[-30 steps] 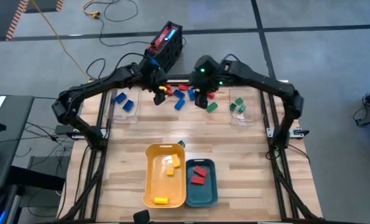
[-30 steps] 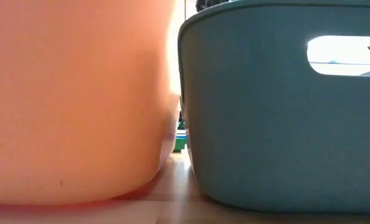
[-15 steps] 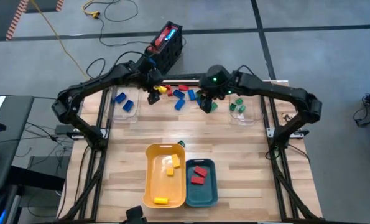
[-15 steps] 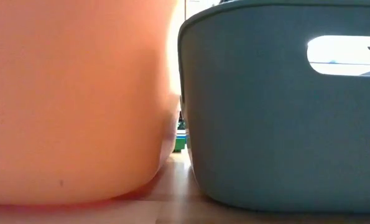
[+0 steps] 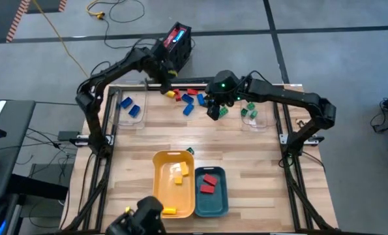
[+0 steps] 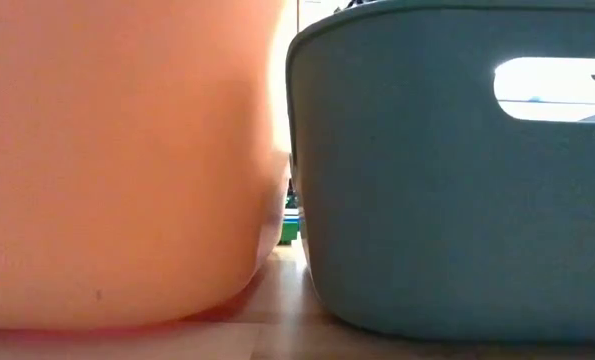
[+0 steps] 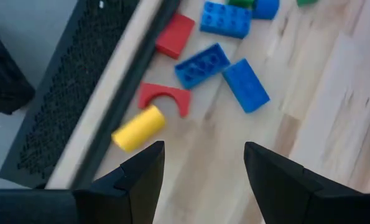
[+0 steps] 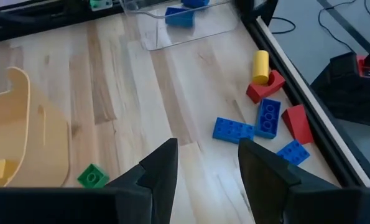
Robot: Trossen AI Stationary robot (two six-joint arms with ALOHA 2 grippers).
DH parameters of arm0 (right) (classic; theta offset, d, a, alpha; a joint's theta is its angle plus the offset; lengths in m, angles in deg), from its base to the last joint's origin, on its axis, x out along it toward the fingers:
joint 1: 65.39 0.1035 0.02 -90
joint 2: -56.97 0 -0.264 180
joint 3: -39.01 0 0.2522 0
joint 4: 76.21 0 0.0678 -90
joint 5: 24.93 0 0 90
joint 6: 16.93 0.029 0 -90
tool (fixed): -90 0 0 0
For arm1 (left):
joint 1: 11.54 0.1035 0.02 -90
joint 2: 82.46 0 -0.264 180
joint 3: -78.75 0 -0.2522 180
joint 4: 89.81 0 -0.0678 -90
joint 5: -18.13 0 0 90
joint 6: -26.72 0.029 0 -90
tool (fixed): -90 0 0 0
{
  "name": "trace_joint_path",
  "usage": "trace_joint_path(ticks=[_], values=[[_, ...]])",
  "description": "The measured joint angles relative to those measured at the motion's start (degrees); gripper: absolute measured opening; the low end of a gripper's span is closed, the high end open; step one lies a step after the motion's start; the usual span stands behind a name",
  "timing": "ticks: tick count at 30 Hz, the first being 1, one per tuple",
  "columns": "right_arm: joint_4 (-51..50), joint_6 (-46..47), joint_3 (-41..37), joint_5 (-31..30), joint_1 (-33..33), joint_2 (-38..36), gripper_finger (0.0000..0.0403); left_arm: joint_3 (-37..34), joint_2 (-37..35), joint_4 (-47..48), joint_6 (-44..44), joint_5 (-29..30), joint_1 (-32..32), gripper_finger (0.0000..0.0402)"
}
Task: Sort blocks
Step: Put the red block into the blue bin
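Note:
Loose blocks lie by the table's far edge (image 5: 187, 99): a yellow cylinder (image 7: 138, 127), a red arch (image 7: 166, 98), several blue bricks (image 7: 202, 64) and a red wedge (image 8: 296, 123). My left gripper (image 5: 161, 85) hovers open over the far edge, just left of the cylinder; the left wrist view shows bare wood between its fingers (image 7: 203, 149). My right gripper (image 5: 213, 112) hangs open and empty beside a green block (image 5: 223, 111), with bare wood between its fingers (image 8: 208, 146). Another green block (image 8: 92, 177) lies on the wood by the yellow tray.
A yellow tray (image 5: 160, 189) with yellow blocks and a teal tray (image 5: 221, 196) with red blocks stand near the near edge and fill the low view. A clear container (image 5: 130, 111) holds blue blocks on the left. Another clear container (image 5: 252, 114) holds green blocks on the right. The table's middle is bare wood.
My left gripper has drawn back from over the yellow and red blocks toward the far edge, its arm swinging inward. My right gripper has shifted a little toward the near edge. The blocks lie where they were.

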Motion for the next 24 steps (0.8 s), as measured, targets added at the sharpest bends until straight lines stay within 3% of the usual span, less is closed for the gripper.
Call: trace_joint_path(ticks=[4,10,14,18,24], values=[[0.0,0.5,0.0,0.0,-0.3,0.0,0.0182,4.4,3.6,3.2,7.2,0.1,1.0,0.0215],[-0.8,2.3,0.0,0.0,-0.2,0.0,0.0182,4.8,2.4,5.3,13.4,1.6,4.0,0.0215],[-0.5,2.1,0.0,0.0,0.3,0.0,0.0182,4.2,2.4,5.2,13.8,-3.4,8.2,0.0211],[-0.5,2.1,0.0,0.0,0.3,0.0,0.0182,0.9,1.5,2.6,13.8,-11.4,11.7,0.0193],[-0.5,3.2,0.0,-0.1,0.3,0.0,0.0182,-9.7,-3.7,-3.4,18.0,-11.6,11.6,0.0163]])
